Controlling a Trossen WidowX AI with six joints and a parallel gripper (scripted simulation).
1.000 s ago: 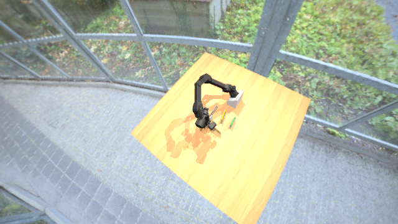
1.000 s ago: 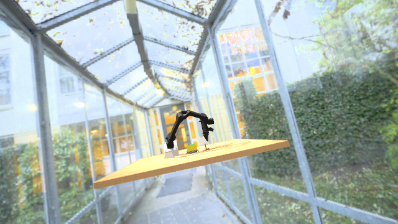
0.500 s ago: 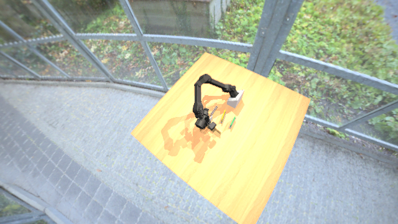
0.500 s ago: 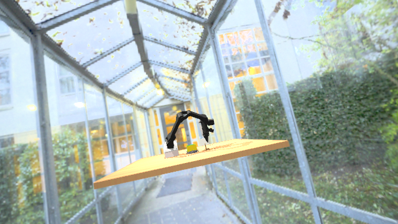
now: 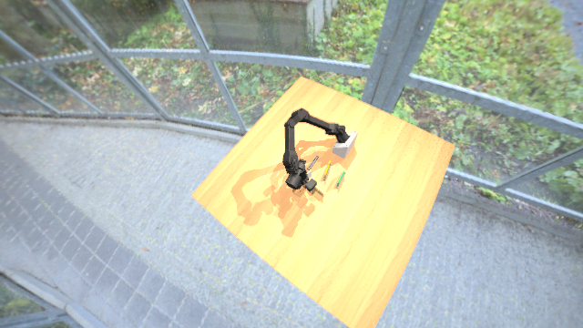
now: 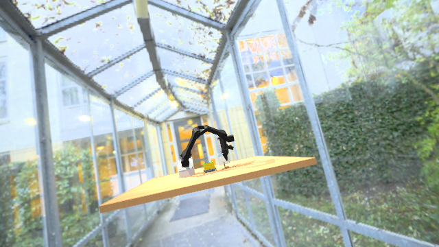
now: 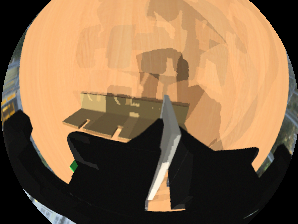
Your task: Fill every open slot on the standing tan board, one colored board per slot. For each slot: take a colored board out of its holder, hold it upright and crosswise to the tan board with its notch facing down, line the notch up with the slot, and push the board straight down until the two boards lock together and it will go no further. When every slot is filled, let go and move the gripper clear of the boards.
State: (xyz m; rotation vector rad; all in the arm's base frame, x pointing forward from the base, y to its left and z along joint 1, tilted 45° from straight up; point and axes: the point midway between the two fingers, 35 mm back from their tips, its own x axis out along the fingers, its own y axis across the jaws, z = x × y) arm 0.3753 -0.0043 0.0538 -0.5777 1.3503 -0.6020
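The table [image 5: 364,219] [image 6: 212,183] [image 7: 50,65] is pale yellow-orange with streaky wood grain. The arm [image 5: 290,137] [image 6: 192,145] is black, its base [image 5: 342,150] [image 6: 186,172] whitish. One board [image 5: 327,169] [image 6: 209,167] is yellow, another [image 5: 341,179] [image 7: 74,166] green.

Tan board [image 7: 95,123]: right end — hidden behind tool [image 7: 162,150] | green board [image 7: 74,166]: mostly covered — wrist view

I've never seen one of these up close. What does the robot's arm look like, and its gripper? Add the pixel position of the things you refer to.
The arm [image 5: 290,137] [image 6: 191,147] is black all over, with slim, angular links and chunkier joints. The gripper [image 7: 164,123] is black too, its fingers broad with pointed, jagged outlines. I can't make out cables or markings.
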